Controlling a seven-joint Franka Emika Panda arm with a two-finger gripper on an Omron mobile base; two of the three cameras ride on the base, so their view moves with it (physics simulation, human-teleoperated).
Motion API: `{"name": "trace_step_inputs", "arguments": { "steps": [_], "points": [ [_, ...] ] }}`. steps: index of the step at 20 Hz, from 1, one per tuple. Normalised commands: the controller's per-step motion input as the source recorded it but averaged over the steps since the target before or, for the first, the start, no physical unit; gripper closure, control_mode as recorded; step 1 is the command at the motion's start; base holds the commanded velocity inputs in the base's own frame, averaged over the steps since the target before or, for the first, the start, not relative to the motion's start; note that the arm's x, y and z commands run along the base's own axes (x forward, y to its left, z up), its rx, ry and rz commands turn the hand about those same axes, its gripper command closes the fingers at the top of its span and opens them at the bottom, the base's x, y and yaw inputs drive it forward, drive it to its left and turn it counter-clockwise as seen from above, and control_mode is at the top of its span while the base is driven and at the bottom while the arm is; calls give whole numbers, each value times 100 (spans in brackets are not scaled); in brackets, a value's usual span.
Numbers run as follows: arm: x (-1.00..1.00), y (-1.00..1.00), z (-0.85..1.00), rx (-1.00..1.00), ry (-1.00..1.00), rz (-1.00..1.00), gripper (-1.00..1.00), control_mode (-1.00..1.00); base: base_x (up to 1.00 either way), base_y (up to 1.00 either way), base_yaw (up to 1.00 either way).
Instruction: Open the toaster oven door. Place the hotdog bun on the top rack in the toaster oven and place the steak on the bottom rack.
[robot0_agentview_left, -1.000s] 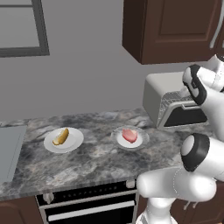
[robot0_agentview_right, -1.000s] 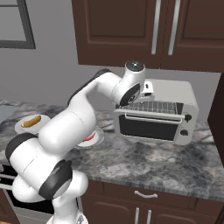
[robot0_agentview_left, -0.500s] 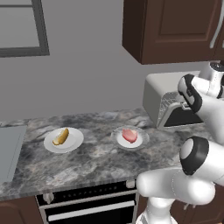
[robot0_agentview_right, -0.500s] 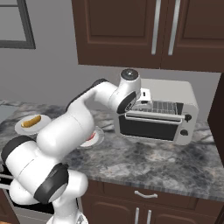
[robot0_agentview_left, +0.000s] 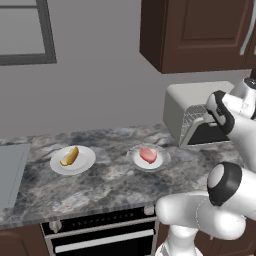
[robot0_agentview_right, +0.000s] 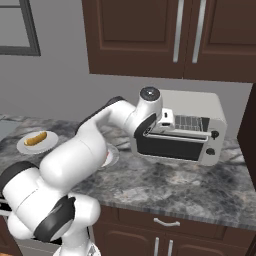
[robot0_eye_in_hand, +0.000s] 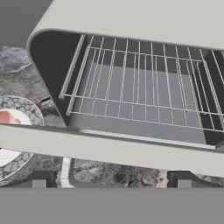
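Note:
The light grey toaster oven (robot0_agentview_right: 200, 107) stands at the right of the counter, also in the left base view (robot0_agentview_left: 187, 102). Its door (robot0_agentview_right: 170, 148) hangs partly open, tilted outward from its bottom hinge. My gripper (robot0_agentview_right: 161, 121) is at the door's top edge (robot0_eye_in_hand: 109, 148), open, fingertips (robot0_eye_in_hand: 38, 178) wide apart with nothing held. Inside, the top rack (robot0_eye_in_hand: 131, 70) and bottom rack (robot0_eye_in_hand: 131, 117) are bare. The hotdog bun (robot0_agentview_left: 70, 156) lies on a white plate at the left. The steak (robot0_agentview_left: 148, 154) lies on a second plate nearer the oven.
A black built-in oven (robot0_agentview_left: 100, 235) sits under the marble counter (robot0_agentview_left: 110, 185). A grey sink edge (robot0_agentview_left: 10, 170) lies far left. Dark wall cabinets (robot0_agentview_right: 170, 35) hang above the toaster oven. My own arm crosses in front of the steak's plate (robot0_agentview_right: 111, 159) in the right base view.
The hand has come down and outward at the oven front, and the door has not moved. The bun and steak have not moved.

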Motion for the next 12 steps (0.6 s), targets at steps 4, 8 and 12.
{"name": "trace_step_inputs", "arguments": {
  "steps": [4,8,12],
  "points": [
    [-5,0,36,0,-4,0,-100,-100,0,0,0],
    [15,6,26,-1,-1,0,-100,-100,0,0,0],
    [37,12,3,0,0,0,-100,-100,0,0,0]
  ]
}}
